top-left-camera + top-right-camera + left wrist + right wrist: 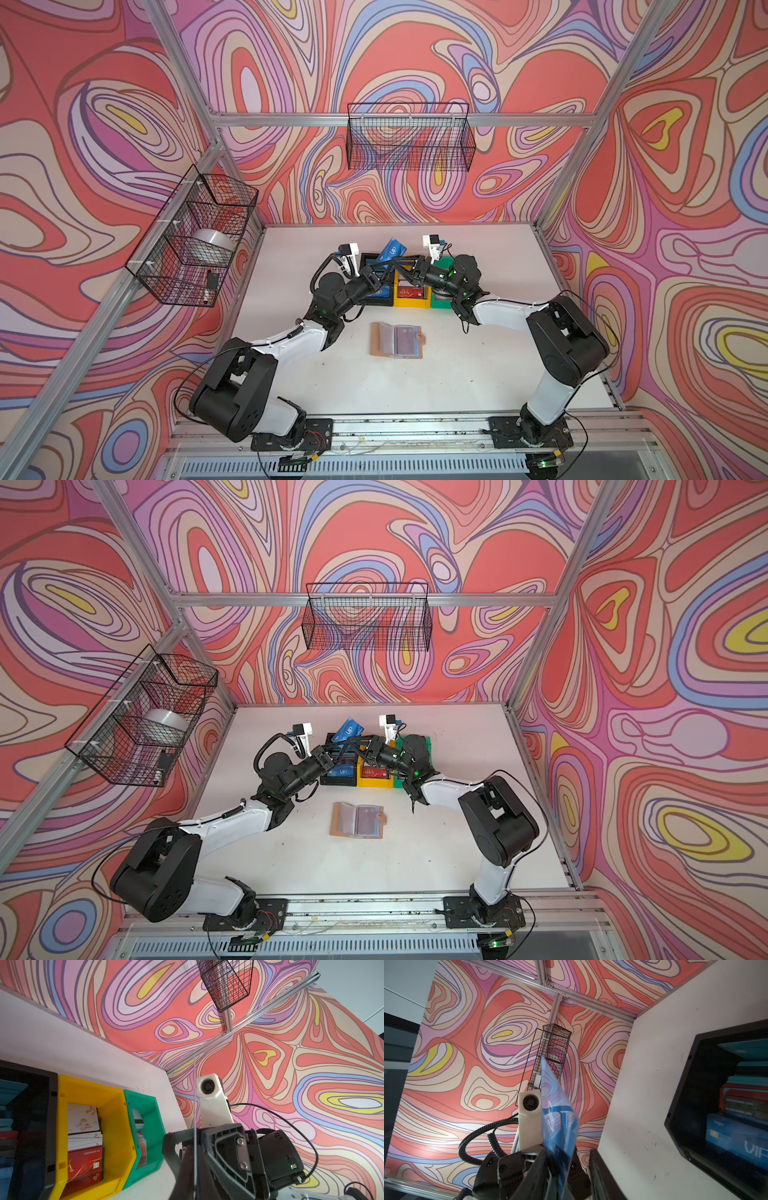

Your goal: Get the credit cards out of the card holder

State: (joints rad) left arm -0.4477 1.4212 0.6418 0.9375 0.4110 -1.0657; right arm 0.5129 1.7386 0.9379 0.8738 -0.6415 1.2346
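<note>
Bright, even light; wide-angle edge distortion

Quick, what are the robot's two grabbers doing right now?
Left gripper: shut on the blue card.
Right gripper: jaws open, one on either side of that card.

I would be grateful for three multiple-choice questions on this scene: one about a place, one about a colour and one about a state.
1. Where is the card holder?
A. in the yellow bin
B. on the table, nearer the arm bases than the bins
C. in a wire basket

2. What colour is the card held up in the air?
A. red
B. white
C. blue

3. How does the card holder lie?
A. open, sleeves up
B. snapped shut
C. standing on edge

Answers:
1 B: it lies on bare table in front of the row of bins.
2 C: it is blue with white VIP lettering.
3 A: both halves lie flat, with the clear sleeves showing.
</note>
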